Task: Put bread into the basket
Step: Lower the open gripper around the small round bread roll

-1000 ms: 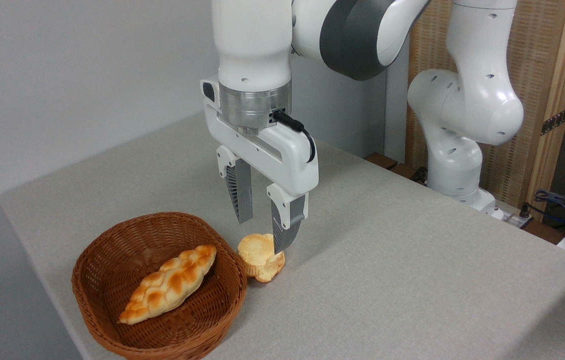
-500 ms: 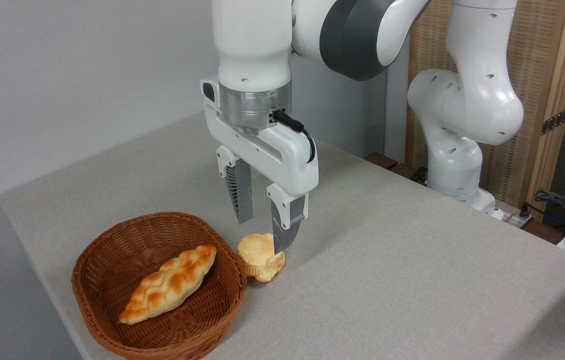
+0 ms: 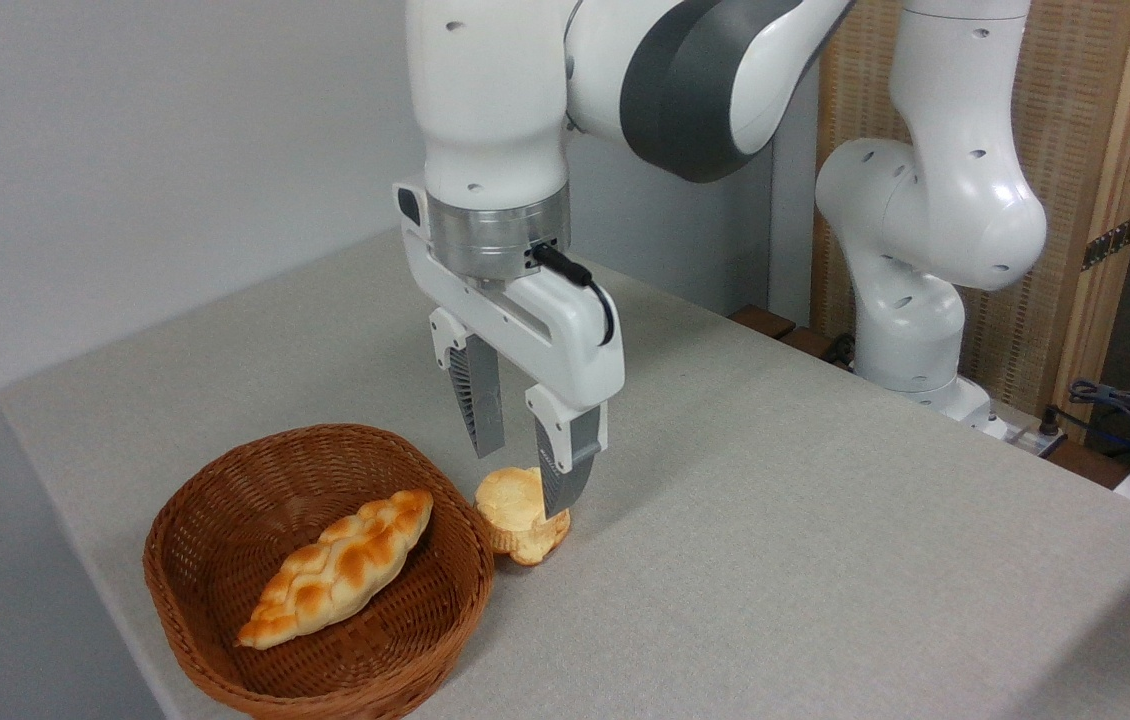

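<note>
On the left sits the basket [image 3: 225,560], brown and woven, near the front edge of the grey counter [image 3: 775,520]; a long braided loaf [image 3: 337,566] lies slanted inside it, with one end resting up against the basket's right wall; just to the right of the basket, touching or almost touching its rim, the bread [image 3: 520,514] sits on the counter, a small lumpy roll with a pale top and orange sides; it is not in the basket; the hand [image 3: 522,476] hangs right over the bread, pointing down, with its two grey fingers [image 3: 481,400] apart and nothing held between them; the near finger's tip covers part of the bread's right side, and the far finger's tip ends just above the bread's top, so I cannot tell if either one touches it; the basket's right wall stands between the bread and the loaf; the white arm [image 3: 495,110] goes up from the hand and bends over to its base [image 3: 910,340] at the back right of the counter; behind the base is a wooden screen [image 3: 1075,150]; at the far right edge lie some dark cables [image 3: 1125,410].
</note>
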{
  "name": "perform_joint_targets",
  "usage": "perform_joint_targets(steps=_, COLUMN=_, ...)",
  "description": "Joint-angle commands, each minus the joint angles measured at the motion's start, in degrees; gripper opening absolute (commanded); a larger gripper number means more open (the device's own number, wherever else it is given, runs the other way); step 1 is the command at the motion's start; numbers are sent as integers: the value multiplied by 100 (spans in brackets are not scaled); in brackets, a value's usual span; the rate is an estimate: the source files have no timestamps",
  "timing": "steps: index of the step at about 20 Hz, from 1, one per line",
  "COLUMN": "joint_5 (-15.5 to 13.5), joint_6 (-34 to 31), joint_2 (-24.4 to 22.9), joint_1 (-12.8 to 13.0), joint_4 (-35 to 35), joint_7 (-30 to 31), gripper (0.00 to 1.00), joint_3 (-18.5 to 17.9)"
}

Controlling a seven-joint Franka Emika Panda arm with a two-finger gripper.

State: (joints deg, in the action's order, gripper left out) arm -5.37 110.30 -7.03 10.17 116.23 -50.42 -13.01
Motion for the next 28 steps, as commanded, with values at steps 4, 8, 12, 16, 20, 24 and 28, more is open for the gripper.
perform_joint_targets(steps=4, joint_5=106, joint_6=-105, joint_2=185, joint_1=425, joint_4=215, joint_7=93, gripper=100, joint_3=-9)
perform_joint_targets(steps=8, joint_5=106, joint_6=-70, joint_2=176, joint_1=513, joint_4=356, joint_7=85, gripper=100, joint_3=-9)
perform_joint_targets(steps=12, joint_5=123, joint_6=140, joint_2=176, joint_1=513, joint_4=532, joint_7=85, gripper=100, joint_3=-9)
perform_joint_targets(steps=16, joint_5=203, joint_6=299, joint_2=272, joint_1=644, joint_4=664, joint_7=85, gripper=100, joint_3=-9)
perform_joint_targets(steps=20, joint_5=203, joint_6=440, joint_2=369, joint_1=671, joint_4=691, joint_7=93, gripper=100, joint_3=-9)
perform_joint_targets(steps=24, joint_5=203, joint_6=449, joint_2=440, joint_1=776, joint_4=699, joint_7=93, gripper=100, joint_3=-9)
perform_joint_targets(steps=28, joint_5=203, joint_6=449, joint_2=440, joint_1=785, joint_4=699, joint_7=111, gripper=81, joint_3=-9)
